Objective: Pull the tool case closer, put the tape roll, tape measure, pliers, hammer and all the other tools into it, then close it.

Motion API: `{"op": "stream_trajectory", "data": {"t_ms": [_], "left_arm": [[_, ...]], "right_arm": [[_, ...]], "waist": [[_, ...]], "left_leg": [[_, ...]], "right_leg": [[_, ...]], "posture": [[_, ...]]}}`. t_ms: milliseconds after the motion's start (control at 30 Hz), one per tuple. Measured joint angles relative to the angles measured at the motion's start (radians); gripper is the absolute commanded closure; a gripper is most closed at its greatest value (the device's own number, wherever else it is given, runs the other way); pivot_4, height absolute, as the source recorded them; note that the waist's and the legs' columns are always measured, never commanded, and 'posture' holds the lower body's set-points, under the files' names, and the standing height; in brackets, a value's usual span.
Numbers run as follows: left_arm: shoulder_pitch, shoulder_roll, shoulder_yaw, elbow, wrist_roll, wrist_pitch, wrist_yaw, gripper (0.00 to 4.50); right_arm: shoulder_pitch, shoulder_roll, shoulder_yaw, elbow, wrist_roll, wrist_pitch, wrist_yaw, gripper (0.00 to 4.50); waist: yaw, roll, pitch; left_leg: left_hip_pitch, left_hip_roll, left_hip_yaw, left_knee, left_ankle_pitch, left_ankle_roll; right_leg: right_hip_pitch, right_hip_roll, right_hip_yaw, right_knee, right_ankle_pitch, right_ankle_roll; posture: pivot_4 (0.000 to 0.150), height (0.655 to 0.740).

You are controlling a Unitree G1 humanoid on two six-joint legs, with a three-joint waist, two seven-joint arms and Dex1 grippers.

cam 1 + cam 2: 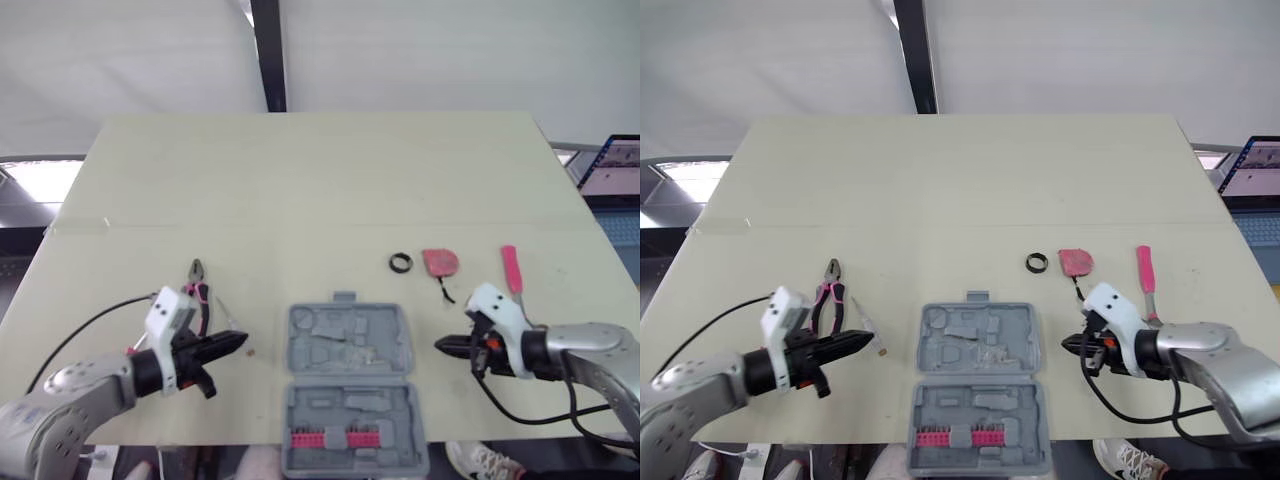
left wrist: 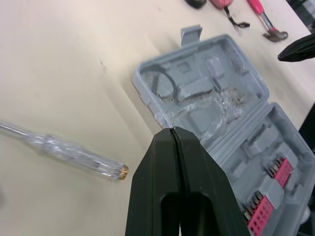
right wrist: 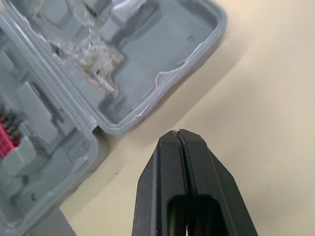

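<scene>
The grey tool case (image 1: 300,352) lies open at the table's front centre, with pink bits (image 1: 330,437) in its near half. My left gripper (image 1: 238,343) is shut and empty, pointing at the case's left side. Behind it lie pink-handled pliers (image 1: 198,290) and a clear screwdriver (image 2: 64,152). My right gripper (image 1: 442,346) is shut and empty just right of the case (image 3: 147,69). Behind the right gripper are a black tape roll (image 1: 401,263), a pink tape measure (image 1: 440,262) and a pink-handled hammer (image 1: 512,268).
The pale table (image 1: 320,180) stretches bare behind the tools. A laptop (image 1: 612,165) stands past the table's right edge. A black cable (image 1: 90,325) runs from my left arm across the front left of the table.
</scene>
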Motion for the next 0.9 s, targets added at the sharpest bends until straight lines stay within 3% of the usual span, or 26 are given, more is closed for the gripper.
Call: {"op": "stream_trajectory", "data": {"t_ms": [100,267,400,900], "left_arm": [[0.156,-0.086,0.066,-0.064,-0.008,-0.102,-0.010,4.50],[0.437,-0.217,0.103,-0.084,0.093,-0.367,-0.097,4.50],[0.556,-0.275,0.091,-0.077,0.156,-0.522,-0.150,4.50],[0.606,-0.262,0.008,-0.051,0.186,-0.637,-0.135,4.50]], "right_arm": [[0.055,0.022,-0.065,-0.040,0.050,0.005,0.000,4.45],[0.164,0.046,-0.126,-0.069,0.078,-0.026,0.002,4.45],[0.247,0.044,-0.140,-0.074,0.079,-0.050,0.021,4.45],[0.271,0.027,-0.165,-0.067,0.078,-0.087,0.031,4.45]], "waist": [[0.004,0.000,0.000],[0.019,-0.001,0.000],[0.030,-0.001,0.000],[0.026,-0.001,0.000]], "left_leg": [[0.001,0.000,0.000,0.001,0.000,0.001],[0.001,0.000,0.002,0.002,-0.001,0.003],[0.000,-0.001,0.003,0.002,-0.002,0.004],[0.000,-0.001,0.003,0.002,-0.003,0.005]], "right_leg": [[0.002,0.000,0.000,-0.001,0.000,0.000],[0.002,0.000,0.000,-0.006,0.000,0.000],[0.003,0.000,0.001,-0.008,0.000,0.000],[0.003,0.000,0.001,-0.009,0.000,0.000]], "posture": [[0.150,0.7400],[0.150,0.7400],[0.150,0.7400],[0.150,0.7400]]}}
